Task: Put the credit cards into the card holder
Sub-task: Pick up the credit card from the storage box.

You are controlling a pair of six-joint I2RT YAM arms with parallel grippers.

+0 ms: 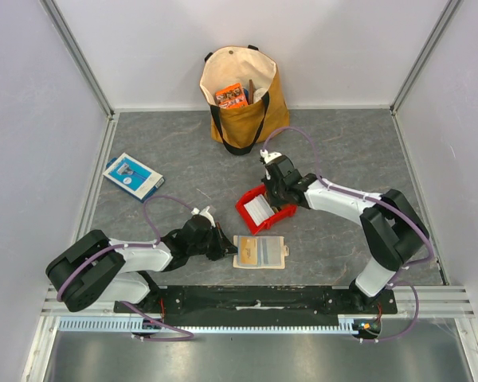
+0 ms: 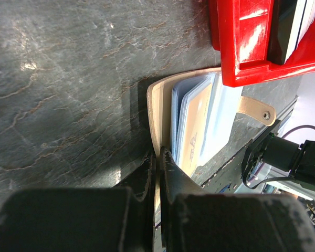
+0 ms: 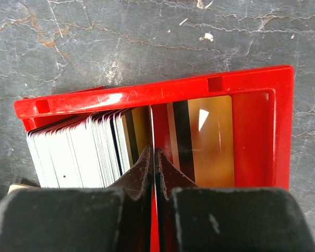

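Right, top view: card holder lies open at the near edge, mid-counter; red tray just behind. Left wrist: left gripper clamps the holder's edge. Right wrist: right gripper pinches one of the credit cards in the tray (edge-on, apparently). Lift straight, keep holder pinned.

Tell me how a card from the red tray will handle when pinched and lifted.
Probably stiff: the credit cards stand on edge in the red tray unbent. Probably slippery: the gold card shows glare. The packed stack leans, so neighbours may drag along.
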